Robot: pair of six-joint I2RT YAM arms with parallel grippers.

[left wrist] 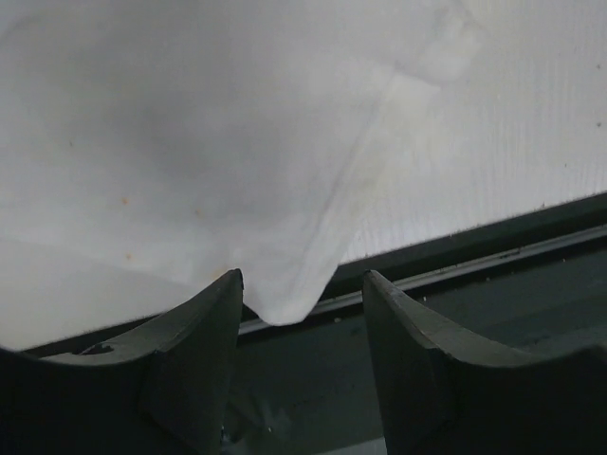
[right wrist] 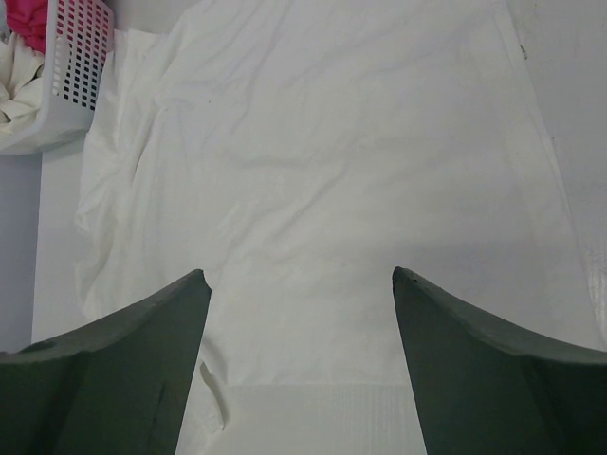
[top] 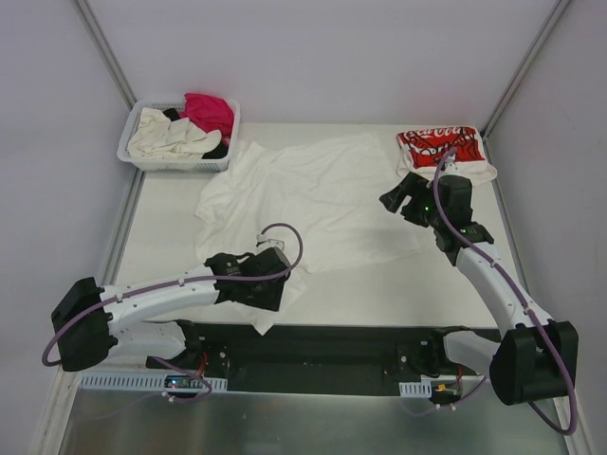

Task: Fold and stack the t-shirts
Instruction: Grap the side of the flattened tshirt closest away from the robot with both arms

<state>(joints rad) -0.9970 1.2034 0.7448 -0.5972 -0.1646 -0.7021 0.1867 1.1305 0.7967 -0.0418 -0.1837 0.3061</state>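
Observation:
A large plain white t-shirt [top: 313, 194] lies spread out in the middle of the table. My left gripper [top: 269, 294] is low at its near left corner. In the left wrist view its jaws [left wrist: 303, 277] stand apart, and a pointed tip of the white cloth [left wrist: 285, 301] hangs between the fingertips without being pinched. My right gripper [top: 398, 201] hovers over the shirt's right side. It is open [right wrist: 299, 275] above the cloth, with the straight hem [right wrist: 313, 417] below it. A folded white t-shirt with red print [top: 441, 150] lies at the back right.
A white slotted basket [top: 142, 156] at the back left holds cream [top: 171, 140], magenta [top: 211, 111] and black cloth. The dark rail [left wrist: 474, 275] of the table's near edge runs just under my left gripper. White walls enclose the table.

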